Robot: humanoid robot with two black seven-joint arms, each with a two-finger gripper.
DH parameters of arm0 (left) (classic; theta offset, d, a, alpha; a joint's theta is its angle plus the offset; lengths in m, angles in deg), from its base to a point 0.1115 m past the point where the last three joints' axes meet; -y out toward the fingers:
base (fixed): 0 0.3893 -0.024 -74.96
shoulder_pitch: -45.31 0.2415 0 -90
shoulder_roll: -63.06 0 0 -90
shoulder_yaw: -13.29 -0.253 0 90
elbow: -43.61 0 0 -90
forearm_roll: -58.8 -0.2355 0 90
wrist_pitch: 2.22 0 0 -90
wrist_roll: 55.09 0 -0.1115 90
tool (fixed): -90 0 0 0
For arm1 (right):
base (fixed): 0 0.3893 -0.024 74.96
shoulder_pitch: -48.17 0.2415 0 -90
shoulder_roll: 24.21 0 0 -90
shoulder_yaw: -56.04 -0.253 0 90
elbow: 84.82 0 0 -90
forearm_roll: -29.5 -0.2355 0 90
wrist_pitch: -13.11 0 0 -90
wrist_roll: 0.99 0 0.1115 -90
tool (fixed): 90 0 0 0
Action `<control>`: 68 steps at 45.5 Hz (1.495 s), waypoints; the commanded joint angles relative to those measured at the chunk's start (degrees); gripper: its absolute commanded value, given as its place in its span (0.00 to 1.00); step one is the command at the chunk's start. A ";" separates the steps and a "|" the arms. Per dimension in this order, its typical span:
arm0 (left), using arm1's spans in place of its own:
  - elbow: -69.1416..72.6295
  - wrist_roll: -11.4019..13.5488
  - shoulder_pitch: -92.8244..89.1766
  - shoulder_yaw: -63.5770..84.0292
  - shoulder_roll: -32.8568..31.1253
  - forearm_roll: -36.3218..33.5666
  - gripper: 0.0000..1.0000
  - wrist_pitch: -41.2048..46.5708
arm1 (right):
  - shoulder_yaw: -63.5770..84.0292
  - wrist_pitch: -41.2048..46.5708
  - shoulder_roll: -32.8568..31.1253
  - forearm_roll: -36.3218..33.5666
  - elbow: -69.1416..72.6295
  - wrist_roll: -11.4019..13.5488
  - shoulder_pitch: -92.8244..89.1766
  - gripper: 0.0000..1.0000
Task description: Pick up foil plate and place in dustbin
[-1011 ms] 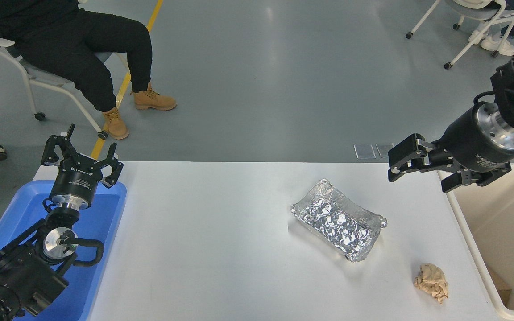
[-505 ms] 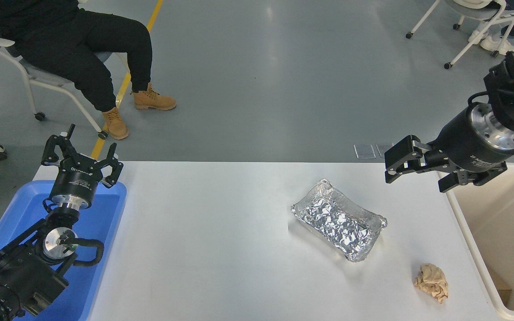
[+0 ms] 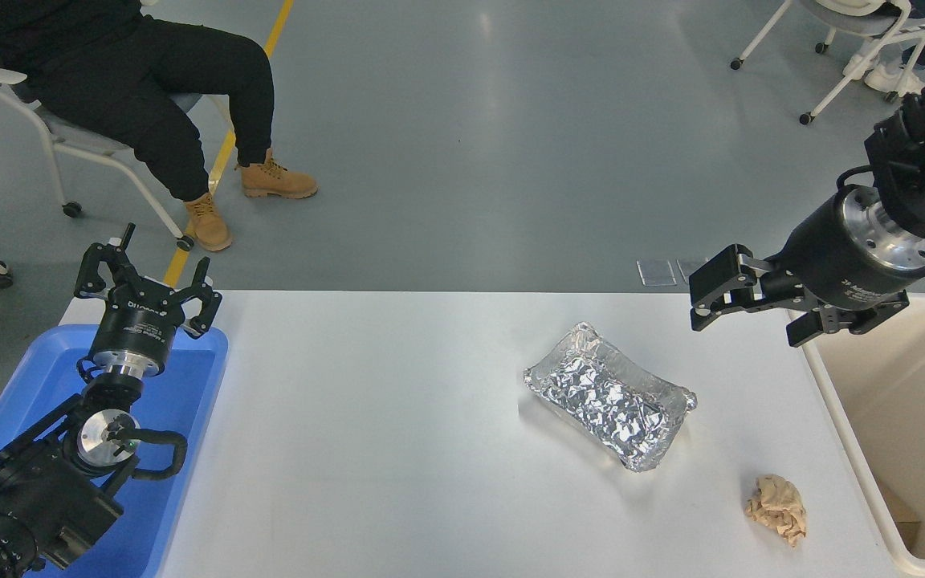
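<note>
The foil plate (image 3: 609,396), a shiny crinkled silver tray, lies on the white table right of centre. The cream dustbin (image 3: 836,417) stands at the table's right edge. My right gripper (image 3: 743,321) is open and empty. It hangs above the table's far right, up and to the right of the foil plate, by the dustbin's far left corner. My left gripper (image 3: 145,282) is open and parked over the blue tray at the lower left.
A crumpled tan paper ball (image 3: 776,507) lies near the table's front right, beside the dustbin. A blue tray (image 3: 189,385) sits at the left edge. A person (image 3: 149,96) sits on a chair beyond the table's far left.
My right gripper has drifted a little to the left. The foil plate and the left arm have not moved.
</note>
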 commanded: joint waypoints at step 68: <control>0.00 0.00 0.00 0.00 0.00 0.00 0.99 0.00 | 2.68 -26.27 1.15 -2.97 -14.11 -0.01 -29.51 1.00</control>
